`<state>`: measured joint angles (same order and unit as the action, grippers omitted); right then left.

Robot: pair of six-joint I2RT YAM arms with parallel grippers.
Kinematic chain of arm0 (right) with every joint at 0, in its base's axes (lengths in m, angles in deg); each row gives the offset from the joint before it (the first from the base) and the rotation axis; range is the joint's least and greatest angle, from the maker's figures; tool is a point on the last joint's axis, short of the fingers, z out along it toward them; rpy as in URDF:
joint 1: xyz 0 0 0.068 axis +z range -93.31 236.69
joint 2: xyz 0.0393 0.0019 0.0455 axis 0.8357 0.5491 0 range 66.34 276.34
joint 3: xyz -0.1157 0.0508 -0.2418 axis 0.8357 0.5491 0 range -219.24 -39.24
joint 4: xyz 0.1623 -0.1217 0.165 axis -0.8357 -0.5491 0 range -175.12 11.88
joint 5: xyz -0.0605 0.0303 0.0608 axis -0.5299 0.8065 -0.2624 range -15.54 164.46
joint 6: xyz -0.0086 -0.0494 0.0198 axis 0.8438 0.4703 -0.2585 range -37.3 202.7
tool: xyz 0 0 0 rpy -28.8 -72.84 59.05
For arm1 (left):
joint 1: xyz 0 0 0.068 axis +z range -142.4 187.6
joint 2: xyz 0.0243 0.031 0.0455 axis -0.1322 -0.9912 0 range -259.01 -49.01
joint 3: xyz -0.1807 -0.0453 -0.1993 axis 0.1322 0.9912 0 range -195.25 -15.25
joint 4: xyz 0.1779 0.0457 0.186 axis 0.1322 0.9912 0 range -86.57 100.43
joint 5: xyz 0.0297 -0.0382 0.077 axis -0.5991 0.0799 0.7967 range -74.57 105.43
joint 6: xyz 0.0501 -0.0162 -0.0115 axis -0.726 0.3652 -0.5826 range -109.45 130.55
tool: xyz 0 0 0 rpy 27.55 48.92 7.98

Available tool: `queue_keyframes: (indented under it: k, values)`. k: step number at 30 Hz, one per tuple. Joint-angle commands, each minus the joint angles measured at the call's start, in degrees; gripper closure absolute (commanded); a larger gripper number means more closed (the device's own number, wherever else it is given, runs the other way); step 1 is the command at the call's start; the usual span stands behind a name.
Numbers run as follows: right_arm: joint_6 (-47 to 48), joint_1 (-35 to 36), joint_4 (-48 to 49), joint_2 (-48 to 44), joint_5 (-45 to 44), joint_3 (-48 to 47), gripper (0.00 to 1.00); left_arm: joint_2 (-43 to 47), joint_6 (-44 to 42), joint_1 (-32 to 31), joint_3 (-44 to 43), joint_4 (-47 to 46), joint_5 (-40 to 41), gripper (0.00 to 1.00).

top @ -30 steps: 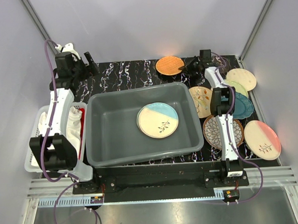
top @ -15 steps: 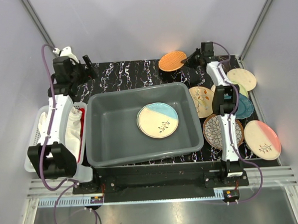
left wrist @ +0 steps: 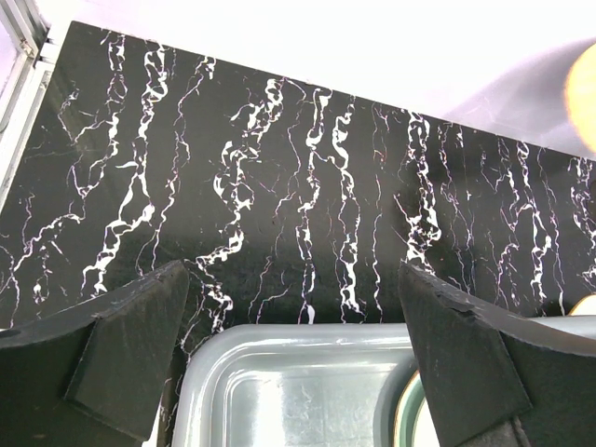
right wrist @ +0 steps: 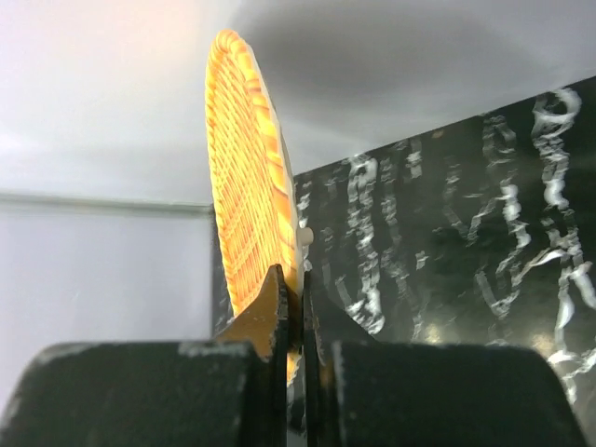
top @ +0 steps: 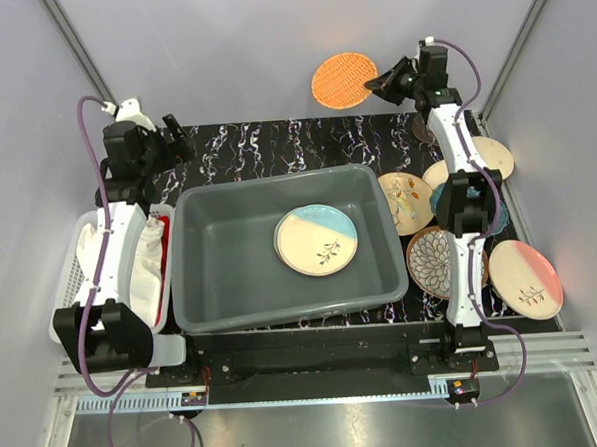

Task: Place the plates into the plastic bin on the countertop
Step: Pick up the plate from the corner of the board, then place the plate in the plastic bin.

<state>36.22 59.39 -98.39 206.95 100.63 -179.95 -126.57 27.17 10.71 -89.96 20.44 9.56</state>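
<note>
Black, white-veined countertop (top: 265, 150) carries the smooth grey round-cornered plastic bin (top: 211, 278), with a cream-and-blue plate (top: 316, 240) flat inside. At one o'clock the right gripper (top: 381, 82) pinches the round orange woven plate (top: 344, 80) by its rim, aloft. The left gripper (top: 179, 138), at eleven o'clock, gapes wide and empty.

The plastic bin (top: 220, 258) sits mid-bench (top: 264, 145) with one plate (top: 316, 240) in it. At the bin's 9 o'clock lies the basket (top: 79, 245), and several plates (top: 428, 262) lie at its 3 o'clock. At 1 o'clock the right hand (top: 379, 82) holds a further plate (top: 343, 80) above the bench.

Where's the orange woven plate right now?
Top view, upper middle: the orange woven plate is held up off the countertop, pinched by its rim in the right gripper, beyond the grey bin.
</note>
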Motion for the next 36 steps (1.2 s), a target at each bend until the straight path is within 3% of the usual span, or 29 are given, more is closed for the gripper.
queue_keyframes:
  k: [1, 7, 13, 16, 24, 31, 36]
  values:
    - [3.22, 2.30, 5.33, -14.98, 8.62, 6.65, 1.00, 2.15, 1.74, 0.40, 1.42, -4.27, -0.99, 0.01]
    - [8.33, 7.58, 5.24, -29.93, 8.63, 29.73, 1.00, 3.91, 2.27, 0.31, 3.52, -4.54, -1.16, 0.01]
    - [14.11, 13.54, -0.97, -40.05, 11.61, 44.35, 1.00, 4.96, 2.01, -0.56, 5.02, -4.62, -0.90, 0.01]
    - [18.52, 16.10, -8.70, -42.78, 11.97, 47.79, 1.00, 4.96, 2.36, -1.09, 5.46, -4.80, -1.07, 0.01]
    - [22.30, 18.48, -18.03, -52.37, 13.20, 58.95, 1.00, 5.58, 2.54, -2.76, 6.34, -4.71, -1.16, 0.01]
    - [22.49, 20.24, -23.32, -52.11, 5.66, 62.83, 1.00, 5.58, 1.92, -5.75, 6.69, -4.71, -0.64, 0.01]
    - [22.48, 20.24, -23.41, -47.20, 1.95, 60.47, 1.00, 5.40, 1.66, -5.93, 6.43, -5.24, -0.37, 0.01]
